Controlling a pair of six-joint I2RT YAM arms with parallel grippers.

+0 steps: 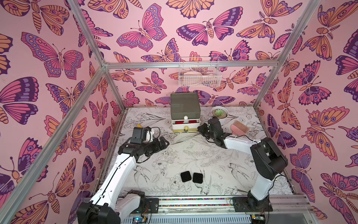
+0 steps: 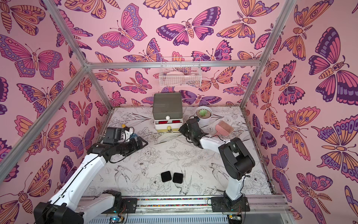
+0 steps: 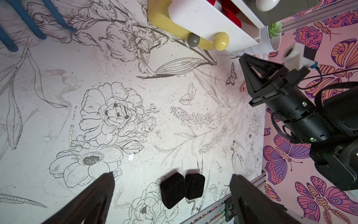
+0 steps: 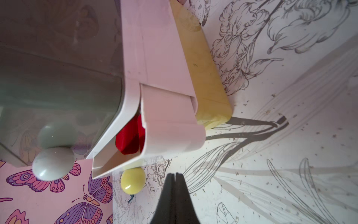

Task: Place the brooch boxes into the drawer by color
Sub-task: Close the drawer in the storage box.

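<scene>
Two black brooch boxes [image 1: 185, 176] [image 1: 197, 178] lie flat on the table [image 1: 213, 155], side by side and touching or nearly so. They look light, stiff-shelled and velvety, so pads should bite well and a gentle squeeze should do. Being low and flat, each is probably best pinched across two opposite side walls from above. The outer, free edges are the easier way in, since the shared side leaves no room for a finger.

The left gripper [image 3: 172, 175] is spread wide and empty. The pair sits ahead of it, in line with the gap between its fingers but well apart from them.

The right gripper [image 4: 175, 175] is clenched on nothing, with its tips just beside the yellow knob [image 4: 133, 180] of the drawer [image 1: 184, 105]. The white middle tier [image 4: 170, 124] stands pulled out there, with red brooch boxes [image 4: 128, 135] inside. The black pair is far behind this gripper, nearer its arm's base.
</scene>
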